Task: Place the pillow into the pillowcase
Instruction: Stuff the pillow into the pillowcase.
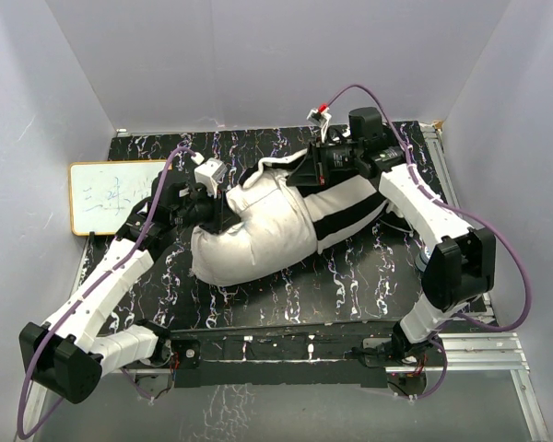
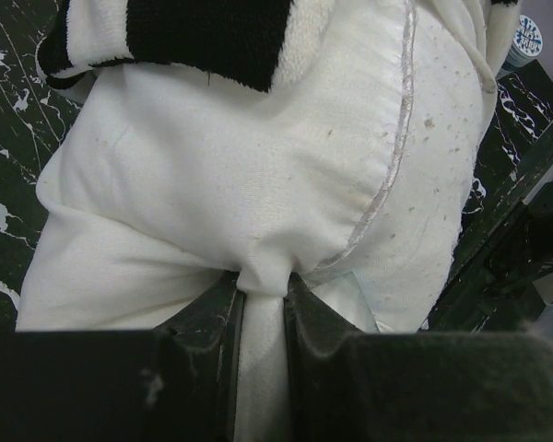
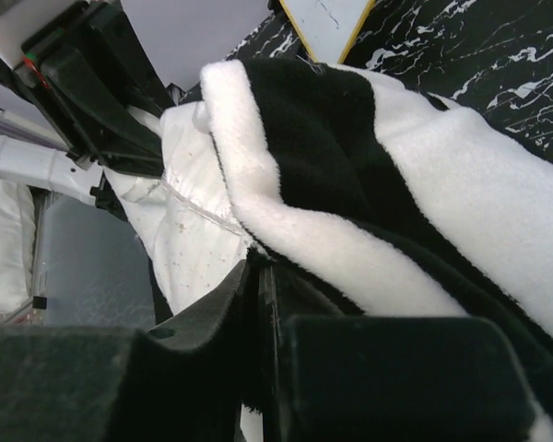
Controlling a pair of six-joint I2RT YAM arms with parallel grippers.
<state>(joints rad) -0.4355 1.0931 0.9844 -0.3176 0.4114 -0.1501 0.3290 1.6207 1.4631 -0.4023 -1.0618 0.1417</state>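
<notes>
Centrally on the table (image 1: pixel 350 276), the pillow (image 1: pixel 253 235) is laid slantwise, its bare white end toward the near left. Its far right part is covered by the pillowcase (image 1: pixel 346 203), whose striped mouth edge crosses the pillow roughly midway along its length. In the left wrist view, this black-and-white hem (image 2: pixel 203 37) is seen resting on the pillow (image 2: pixel 258 184) above a stitched seam.

Open dark tabletop is visible along the near side of the pillow, and a narrower strip is left behind it. The whiteboard (image 1: pixel 111 196) is placed at the left table edge, apart from the pillow.

The left gripper (image 2: pixel 263 285) is clamped narrowly on a bunched fold of the pillow, with the fabric pinched between both fingers (image 2: pixel 212 313). In the top view, the left gripper (image 1: pixel 210 198) is located at the pillow's far left end. The left arm is bent with its elbow low at the near left, and the forearm is raised toward the pillow.

The right gripper (image 3: pixel 258 276) is closed to a slit, at the edge of the pillowcase (image 3: pixel 369 184), over the pillow (image 3: pixel 189 230). From above, the right gripper (image 1: pixel 318 166) is positioned at the pillowcase's far side. The right elbow is set out to the right, and the forearm is angled inward to the far left.
</notes>
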